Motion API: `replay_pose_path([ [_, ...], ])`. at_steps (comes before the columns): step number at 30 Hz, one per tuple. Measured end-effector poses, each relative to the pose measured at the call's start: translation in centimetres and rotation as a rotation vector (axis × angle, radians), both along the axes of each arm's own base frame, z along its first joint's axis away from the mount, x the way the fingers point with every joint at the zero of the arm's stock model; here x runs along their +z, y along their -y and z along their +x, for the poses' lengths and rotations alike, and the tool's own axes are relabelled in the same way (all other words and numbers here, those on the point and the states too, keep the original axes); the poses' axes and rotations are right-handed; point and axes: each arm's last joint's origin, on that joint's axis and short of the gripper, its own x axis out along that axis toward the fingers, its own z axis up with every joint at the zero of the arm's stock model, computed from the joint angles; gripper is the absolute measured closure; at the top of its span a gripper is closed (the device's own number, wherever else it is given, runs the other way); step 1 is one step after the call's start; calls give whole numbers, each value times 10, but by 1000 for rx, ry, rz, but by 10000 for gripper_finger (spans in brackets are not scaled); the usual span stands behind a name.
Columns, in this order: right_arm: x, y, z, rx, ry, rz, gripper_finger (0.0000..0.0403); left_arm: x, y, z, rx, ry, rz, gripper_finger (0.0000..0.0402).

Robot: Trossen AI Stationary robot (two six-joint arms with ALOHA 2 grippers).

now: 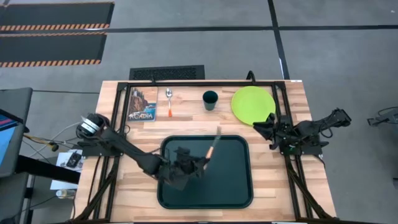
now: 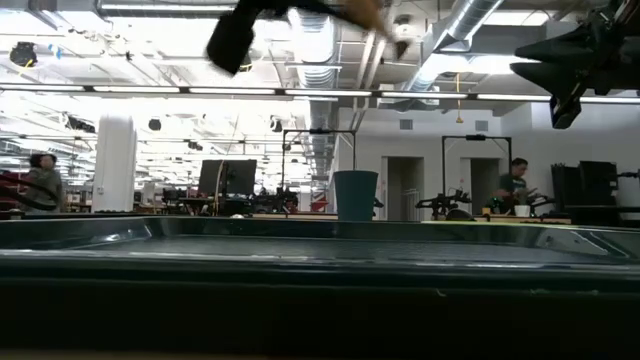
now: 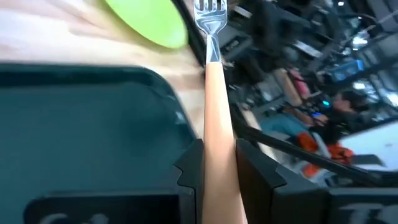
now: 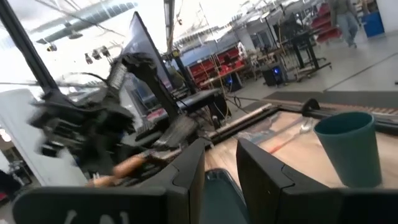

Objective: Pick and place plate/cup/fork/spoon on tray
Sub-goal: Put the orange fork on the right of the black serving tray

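My left gripper [image 1: 194, 163] is over the dark green tray [image 1: 239, 186] and is shut on the fork [image 1: 213, 147], which has an orange handle and silver tines [image 3: 210, 14]. It shows high above the tray in the low view [image 2: 372, 14]. The lime-green plate [image 1: 252, 103], the teal cup [image 1: 210, 99] and the spoon [image 1: 169, 103] lie on the table beyond the tray's far edge. My right gripper [image 1: 260, 126] hangs at the plate's near right edge, empty, its fingers a narrow gap apart [image 4: 221, 171]. My left gripper pinches the fork's orange handle [image 3: 217, 146] between its two fingers, toward the handle's free end. The fork runs on forward along the fingers, tines [image 1: 219, 130] toward the table's far right. It is lifted clear of the tray.
A picture booklet [image 1: 142, 104] lies left of the spoon. The black frame rails [image 1: 281, 99] run along the table's far and right sides, next to the plate. People and workbenches show in the room beyond the table [image 2: 515, 185].
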Motion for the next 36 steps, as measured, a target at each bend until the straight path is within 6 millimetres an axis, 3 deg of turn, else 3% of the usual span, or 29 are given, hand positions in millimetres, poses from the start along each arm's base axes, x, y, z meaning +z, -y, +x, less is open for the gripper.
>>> replay_pose_path([
  [10, 0, 0, 0, 0, -2, 1, 283, 9, 38, 65, -36, -294, 108, 349],
  [16, 0, 0, 0, 1, -4, 0, 283, -11, 56, 96, -16, -410, 110, 349],
  [19, -1, 0, 0, 1, -10, -3, 283, -21, 58, 103, 12, -477, 83, 349],
  [25, -1, 0, 0, 4, -6, 16, 283, -31, 52, 94, 159, -526, 55, 349],
  [30, -2, 0, 0, 7, -12, 28, 283, -31, 47, 90, 261, -477, 66, 349],
  [36, -3, 0, 1, 15, -10, 75, 283, -31, 49, 100, 282, -364, 42, 349],
])
